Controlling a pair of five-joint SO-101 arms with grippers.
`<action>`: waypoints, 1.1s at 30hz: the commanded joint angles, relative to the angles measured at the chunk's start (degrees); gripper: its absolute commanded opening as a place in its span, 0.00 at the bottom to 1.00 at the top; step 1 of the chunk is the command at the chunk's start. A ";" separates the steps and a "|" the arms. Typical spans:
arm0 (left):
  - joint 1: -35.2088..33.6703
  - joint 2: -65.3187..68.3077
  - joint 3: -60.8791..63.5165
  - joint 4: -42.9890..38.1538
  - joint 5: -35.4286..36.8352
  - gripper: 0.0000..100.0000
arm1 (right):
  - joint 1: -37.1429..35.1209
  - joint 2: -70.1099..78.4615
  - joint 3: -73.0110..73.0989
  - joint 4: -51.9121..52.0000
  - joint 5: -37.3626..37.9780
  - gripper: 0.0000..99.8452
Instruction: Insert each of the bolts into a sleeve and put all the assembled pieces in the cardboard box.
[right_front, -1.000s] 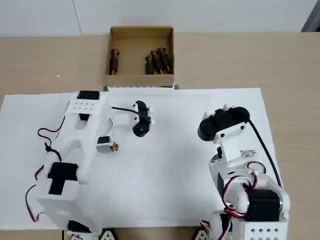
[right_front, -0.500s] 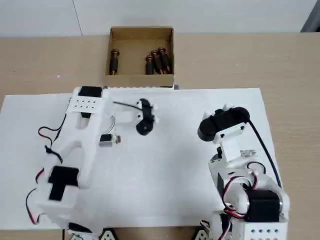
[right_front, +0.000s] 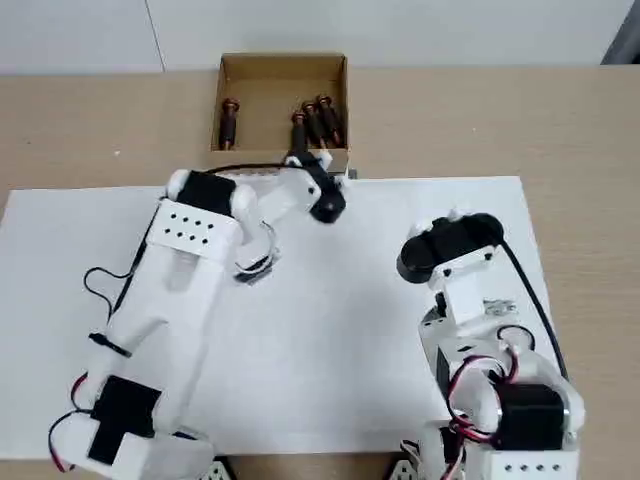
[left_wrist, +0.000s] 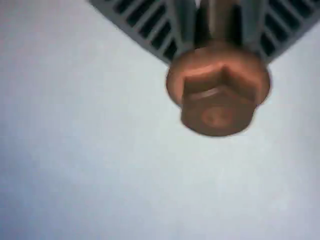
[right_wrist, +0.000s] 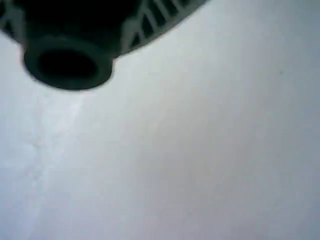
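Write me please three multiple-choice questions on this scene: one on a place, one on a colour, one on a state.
1. The assembled pieces lie: A on a plate; B in the cardboard box; C in a drawer.
2. The bolt in the left pincer is: A copper; B blue; C green.
3. The right pincer is: A open; B shut on a spoon; C shut on a black sleeve.
B, its walls surround them; A, its head looks copper; C, the sleeve juts from it.

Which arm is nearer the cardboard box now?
Left. The left arm, holding a bolt, ends at the near wall of the cardboard box; the right arm, holding a sleeve, sits back over the white sheet.
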 joint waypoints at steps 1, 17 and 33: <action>0.88 -4.66 -7.08 0.62 14.68 0.00 | -0.13 -0.13 -4.57 1.71 -0.26 0.00; 0.97 -23.56 -14.11 3.16 24.09 0.00 | -0.13 0.22 -16.88 5.14 -0.62 0.01; 0.53 -53.19 4.88 2.29 30.59 0.00 | 0.31 2.95 -20.75 6.73 -5.10 0.00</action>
